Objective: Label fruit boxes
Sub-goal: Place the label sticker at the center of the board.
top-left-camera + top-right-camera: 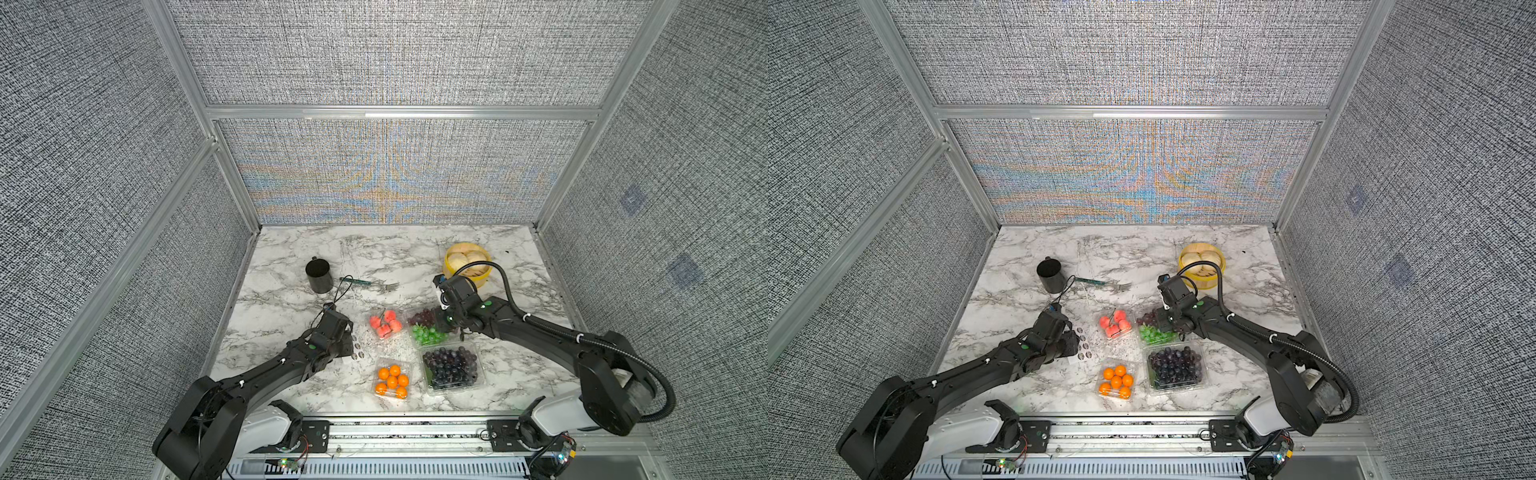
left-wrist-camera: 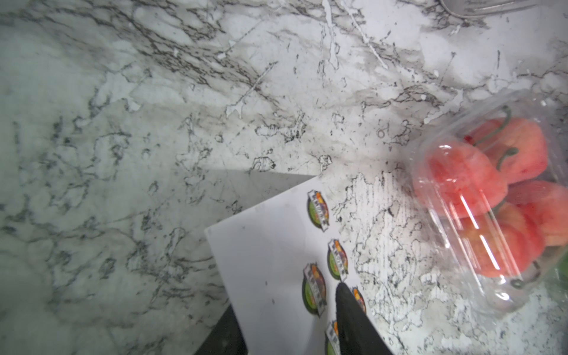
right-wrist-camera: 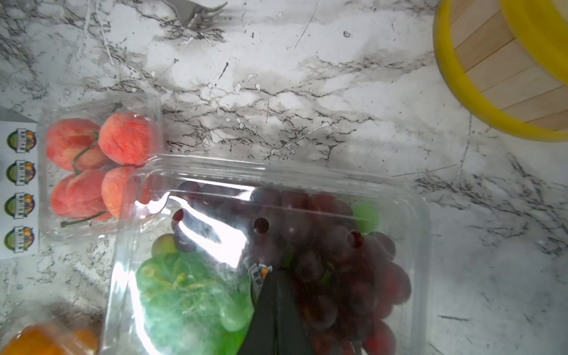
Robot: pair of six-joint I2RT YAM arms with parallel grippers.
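Four clear fruit boxes stand mid-table: red peaches (image 1: 385,325), orange balls (image 1: 392,381), red-green grapes (image 1: 424,328) and dark purple grapes (image 1: 452,368). My right gripper (image 3: 270,272) is shut on a small label sticker (image 3: 259,273), its tip right above the lid of the red-green grape box (image 3: 276,215). Left of the peach box (image 2: 491,199) lies a white sticker sheet (image 2: 270,261) with several labels. The left gripper (image 2: 282,301) is open at that sheet, with one finger over it and one under its edge.
At the back left a black cup (image 1: 319,276) stands beside a fork (image 1: 370,283). A yellow bamboo steamer (image 1: 465,257) with pale buns sits at the back right, just behind my right wrist. Grey walls close in three sides.
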